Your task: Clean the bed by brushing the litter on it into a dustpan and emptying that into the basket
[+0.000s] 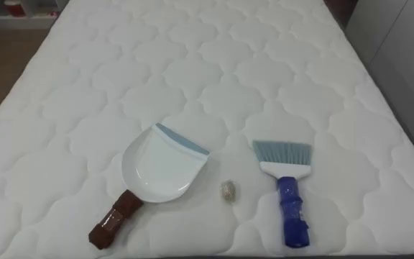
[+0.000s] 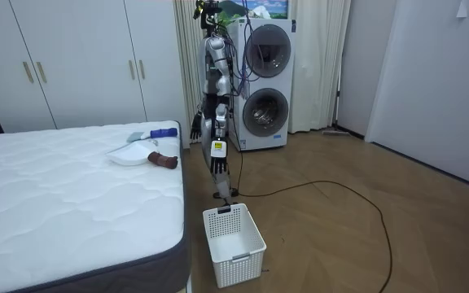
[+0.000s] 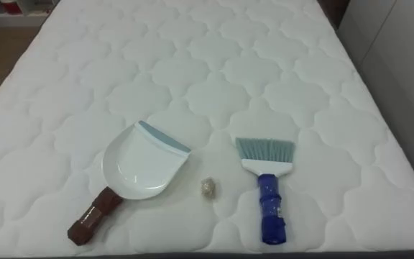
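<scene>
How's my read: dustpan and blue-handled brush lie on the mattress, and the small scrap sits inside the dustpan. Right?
Not quite. The scrap is not inside the dustpan; it lies on the mattress between dustpan and brush, touching neither, as the left eye view shows. The rest stands.

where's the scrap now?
Eye views, lower centre: the scrap lies on the mattress between the dustpan on its left and the brush on its right.

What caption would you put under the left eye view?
A white dustpan, a small crumpled scrap and a blue-handled brush lie side by side on the quilted mattress.
</scene>
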`<state>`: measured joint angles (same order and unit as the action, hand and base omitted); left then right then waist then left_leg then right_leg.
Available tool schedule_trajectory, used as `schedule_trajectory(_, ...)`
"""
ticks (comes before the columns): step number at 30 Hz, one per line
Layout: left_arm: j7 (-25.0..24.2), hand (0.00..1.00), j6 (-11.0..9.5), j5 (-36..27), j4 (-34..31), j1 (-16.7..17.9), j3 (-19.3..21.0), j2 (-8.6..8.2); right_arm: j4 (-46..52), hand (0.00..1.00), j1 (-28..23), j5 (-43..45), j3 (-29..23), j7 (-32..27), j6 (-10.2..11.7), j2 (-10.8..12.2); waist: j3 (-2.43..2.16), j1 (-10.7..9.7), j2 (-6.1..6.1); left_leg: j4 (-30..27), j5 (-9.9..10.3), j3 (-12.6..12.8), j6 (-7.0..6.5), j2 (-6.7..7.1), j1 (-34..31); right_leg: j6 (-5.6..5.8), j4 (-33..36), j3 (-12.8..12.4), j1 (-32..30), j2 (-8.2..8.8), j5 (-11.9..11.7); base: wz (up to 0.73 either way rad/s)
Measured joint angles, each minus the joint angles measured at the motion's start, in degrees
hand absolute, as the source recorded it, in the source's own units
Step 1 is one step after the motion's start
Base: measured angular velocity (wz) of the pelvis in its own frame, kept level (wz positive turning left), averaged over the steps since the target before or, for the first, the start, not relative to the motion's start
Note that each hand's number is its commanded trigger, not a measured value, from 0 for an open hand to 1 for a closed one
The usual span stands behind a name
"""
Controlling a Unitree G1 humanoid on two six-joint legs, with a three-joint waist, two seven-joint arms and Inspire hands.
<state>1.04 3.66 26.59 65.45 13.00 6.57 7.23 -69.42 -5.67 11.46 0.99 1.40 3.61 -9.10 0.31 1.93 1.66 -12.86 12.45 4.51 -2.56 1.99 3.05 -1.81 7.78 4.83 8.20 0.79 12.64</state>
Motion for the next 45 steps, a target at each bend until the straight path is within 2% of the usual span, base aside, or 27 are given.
schedule_trajectory(12, 0.17, 0.00, -0.03, 0.45, -0.20, 0.31, -0.03, -0.05, 0.01, 0.00, 0.08, -0.47, 0.18, -2.08, 0.01, 0.44, -0.18, 0.17, -0.34, -0.25, 0.00, -0.03, 0.00, 0.02, -0.25, 0.00, -0.02, 0.00, -0.03, 0.00, 0.00, 0.00)
schedule_trajectory(16, 3.20, 0.00, -0.62, 0.52, -0.39, -0.30, 0.02, -0.07, 0.01, 0.00, 0.08, -0.98, 0.48, -3.38, 0.06, 0.59, -0.06, 0.00, -0.23, -0.65, 0.01, -0.24, 0.00, 0.00, -0.56, 0.00, 0.04, 0.41, -0.03, 0.02, 0.00, 0.04)
schedule_trajectory(21, 10.70, 0.00, -3.38, 0.52, -1.46, -1.44, 0.09, 0.01, -0.28, 0.00, 0.17, -2.14, 0.66, -4.40, 0.79, 0.56, 0.06, -0.03, -0.19, -0.62, 0.00, -1.64, -0.02, 0.58, -0.77, 0.01, -0.02, 1.04, 0.07, -0.02, 0.01, 0.11)
schedule_trajectory(24, 13.94, 0.00, -4.14, 0.51, -4.93, -1.76, 0.41, 0.00, -0.35, 0.00, 0.15, -2.13, 1.16, -4.56, 1.30, 0.51, -0.11, 0.05, -0.39, -0.65, 0.00, -1.96, -0.02, 0.70, -1.18, 0.01, 0.04, 1.73, -0.21, -0.17, 0.01, 0.10)
schedule_trajectory(26, 17.53, 0.00, -6.68, 0.46, -11.13, -1.86, 2.29, 0.00, -0.35, 0.00, 0.28, -1.82, 1.69, -4.46, 2.19, 0.46, 0.13, 0.18, 0.01, -0.59, -0.02, -2.23, -0.02, 0.68, -1.62, 0.00, 0.12, 1.76, -0.69, -0.03, 0.00, 0.03)
schedule_trajectory(27, 19.52, 0.00, -8.40, 0.42, -13.34, -2.18, 2.73, -0.01, -0.33, 0.00, 0.37, -1.67, 1.71, -4.36, 2.74, 0.31, -0.03, 0.18, 0.31, -0.59, -0.02, -2.22, -0.02, 0.68, -1.80, 0.00, 0.13, 1.80, -0.87, -0.05, 0.00, 0.00)
schedule_trajectory(28, 20.28, 0.00, -9.18, 0.42, -14.39, -2.34, 2.80, -0.01, -0.33, 0.00, 0.42, -1.57, 1.70, -4.29, 2.93, 0.25, -0.01, 0.17, 0.26, -0.57, -0.02, -2.23, -0.03, 0.70, -1.82, 0.00, 0.11, 1.80, -0.89, -0.08, 0.00, -0.05)
schedule_trajectory(29, 21.67, 0.00, -10.80, 0.30, -16.35, -2.51, 2.80, -0.02, -0.34, 0.00, 0.50, -1.20, 1.69, -4.17, 3.22, 0.20, 0.03, 0.18, 0.11, -0.57, -0.03, -2.23, -0.04, 0.74, -1.81, 0.01, 0.07, 1.82, -0.87, -0.16, 0.00, -0.04)
schedule_trajectory(33, 25.48, 0.00, -15.02, -0.01, -19.74, -3.93, 2.02, 0.00, -0.37, 0.00, 0.51, -1.41, 1.70, -3.65, 4.14, 0.21, -0.15, 0.01, 0.08, -0.60, -0.07, -2.41, -0.10, 0.79, -1.76, 0.12, 0.33, 1.83, -0.88, -0.14, -0.07, -0.01)
schedule_trajectory(37, 27.20, 0.00, -16.14, 0.26, -23.59, -3.95, -0.38, -0.03, -0.37, 0.00, 0.49, -1.86, 1.70, -3.65, 5.06, 0.22, -0.15, -0.06, -0.06, -0.40, -0.07, -2.65, -0.10, 0.75, -1.53, 0.13, 0.24, 1.49, -0.83, -0.14, -0.10, 0.01)
schedule_trajectory(41, 28.44, 0.00, -18.98, 0.56, -26.11, -4.19, -1.85, 0.08, -0.28, 0.00, 0.62, -1.86, 1.72, -3.09, 5.73, 0.20, -0.31, -0.07, -0.37, 0.31, -0.07, -2.93, -0.10, 0.78, -1.08, 0.13, 0.10, 1.36, -0.69, -0.17, -0.10, -0.01)
schedule_trajectory(45, 28.73, 0.00, -19.26, 0.62, -26.21, -4.46, -3.49, 0.26, -0.34, 0.00, 0.55, -1.86, 2.20, -2.24, 5.81, -0.14, -0.27, -0.31, -0.32, 0.82, -0.07, -2.82, -0.09, 0.77, -0.42, 0.13, 0.04, 1.41, -0.32, -0.14, -0.11, -0.02)
